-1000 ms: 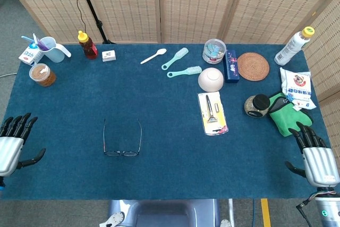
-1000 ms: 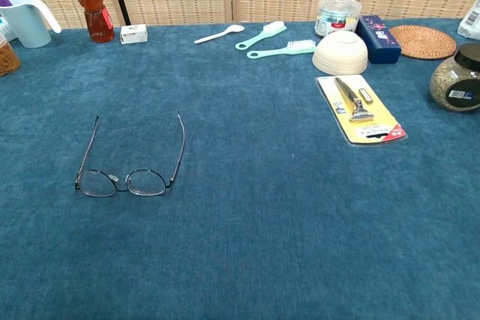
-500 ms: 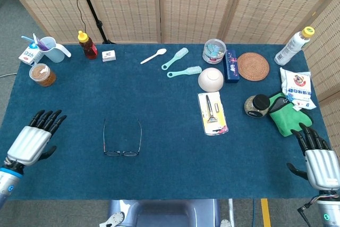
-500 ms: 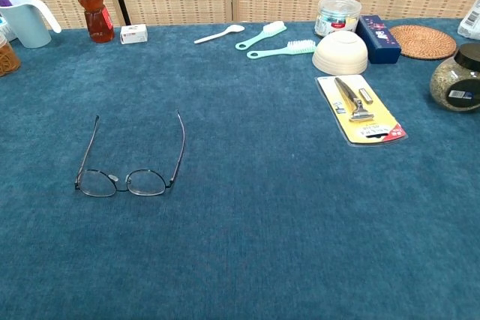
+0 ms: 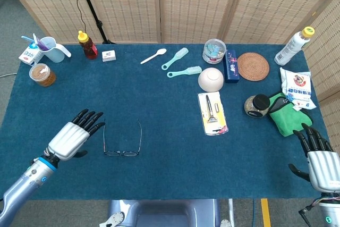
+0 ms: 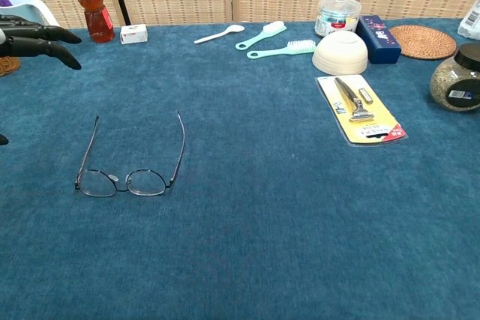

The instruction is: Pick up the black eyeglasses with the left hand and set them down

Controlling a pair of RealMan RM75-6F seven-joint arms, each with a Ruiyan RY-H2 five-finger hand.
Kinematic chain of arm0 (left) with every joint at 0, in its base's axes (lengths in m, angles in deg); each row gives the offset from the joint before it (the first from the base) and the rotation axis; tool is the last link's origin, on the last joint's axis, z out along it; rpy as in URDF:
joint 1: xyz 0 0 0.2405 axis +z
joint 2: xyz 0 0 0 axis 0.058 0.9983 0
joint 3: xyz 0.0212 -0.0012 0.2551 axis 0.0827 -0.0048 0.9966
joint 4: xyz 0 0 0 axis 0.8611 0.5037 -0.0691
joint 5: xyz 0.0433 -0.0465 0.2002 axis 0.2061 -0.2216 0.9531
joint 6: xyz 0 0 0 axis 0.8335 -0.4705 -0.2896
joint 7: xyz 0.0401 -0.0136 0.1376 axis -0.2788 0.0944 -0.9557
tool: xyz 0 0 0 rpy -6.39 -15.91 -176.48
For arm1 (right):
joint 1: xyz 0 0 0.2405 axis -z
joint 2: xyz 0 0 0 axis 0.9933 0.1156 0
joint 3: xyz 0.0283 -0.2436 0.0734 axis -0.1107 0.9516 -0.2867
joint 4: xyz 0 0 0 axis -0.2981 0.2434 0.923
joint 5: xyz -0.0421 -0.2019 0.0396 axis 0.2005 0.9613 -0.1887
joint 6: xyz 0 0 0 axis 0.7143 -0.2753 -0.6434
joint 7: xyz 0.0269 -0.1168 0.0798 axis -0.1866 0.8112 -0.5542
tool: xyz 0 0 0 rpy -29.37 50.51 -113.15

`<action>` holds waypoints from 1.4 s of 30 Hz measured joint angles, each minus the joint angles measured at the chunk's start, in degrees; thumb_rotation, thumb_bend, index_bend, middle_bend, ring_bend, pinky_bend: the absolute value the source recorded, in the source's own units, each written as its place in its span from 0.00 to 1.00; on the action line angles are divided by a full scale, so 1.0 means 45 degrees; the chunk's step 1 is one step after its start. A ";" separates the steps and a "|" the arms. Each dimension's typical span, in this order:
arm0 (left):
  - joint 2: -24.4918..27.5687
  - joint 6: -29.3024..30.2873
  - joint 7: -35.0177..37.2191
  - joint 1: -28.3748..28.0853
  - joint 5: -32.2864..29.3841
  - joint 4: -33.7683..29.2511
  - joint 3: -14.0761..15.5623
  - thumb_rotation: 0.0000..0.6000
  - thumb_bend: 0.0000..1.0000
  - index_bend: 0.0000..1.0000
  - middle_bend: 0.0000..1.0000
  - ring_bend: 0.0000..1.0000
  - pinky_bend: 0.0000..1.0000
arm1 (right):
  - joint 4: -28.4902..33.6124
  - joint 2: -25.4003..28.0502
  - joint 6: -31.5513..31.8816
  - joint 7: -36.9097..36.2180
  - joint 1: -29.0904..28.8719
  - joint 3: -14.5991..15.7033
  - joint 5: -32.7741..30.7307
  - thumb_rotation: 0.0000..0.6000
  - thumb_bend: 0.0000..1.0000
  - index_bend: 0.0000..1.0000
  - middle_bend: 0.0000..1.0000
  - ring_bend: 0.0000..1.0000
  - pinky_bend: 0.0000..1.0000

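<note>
The black eyeglasses (image 5: 122,144) lie on the blue table cloth with lenses toward the near edge and temples pointing away; the chest view shows the eyeglasses (image 6: 129,168) left of centre. My left hand (image 5: 73,136) hovers just left of them, fingers spread and holding nothing. In the chest view only the left hand's dark fingertips (image 6: 36,39) show at the far left edge, above and behind the glasses. My right hand (image 5: 320,159) stays at the table's near right corner, fingers apart and empty.
Along the back stand a honey bottle (image 5: 87,44), a blue jug (image 5: 49,49), a white spoon (image 5: 153,56) and two teal brushes (image 5: 180,63). A bowl (image 5: 211,79), a packaged razor (image 5: 212,112), a jar (image 5: 256,105) and a green cloth (image 5: 285,112) sit at right.
My left hand has moved from the table's near left corner rightward and forward, ending beside the eyeglasses, and its fingertips entered the chest view. The eyeglasses did not move; the right hand barely shifted.
</note>
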 measured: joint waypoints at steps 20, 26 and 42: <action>-0.1909 -0.1634 -0.1972 -0.1367 -0.0858 0.0378 0.0224 1.00 0.06 0.12 0.00 0.00 0.00 | -0.0142 0.0106 0.0077 -0.0261 0.0172 -0.0021 -0.0158 1.00 0.04 0.15 0.06 0.10 0.23; -0.2519 -0.2275 -0.2783 -0.1899 -0.1509 0.0686 0.0154 1.00 0.06 0.11 0.00 0.00 0.00 | -0.0214 0.0105 0.0109 -0.0342 0.0240 -0.0033 -0.0234 1.00 0.04 0.15 0.06 0.10 0.23; -0.3825 -0.2871 -0.4096 -0.2940 -0.3255 0.1733 0.0196 1.00 0.06 0.08 0.00 0.00 0.00 | -0.0354 0.0091 0.0318 -0.0592 0.0334 -0.0079 -0.0110 1.00 0.04 0.16 0.06 0.10 0.23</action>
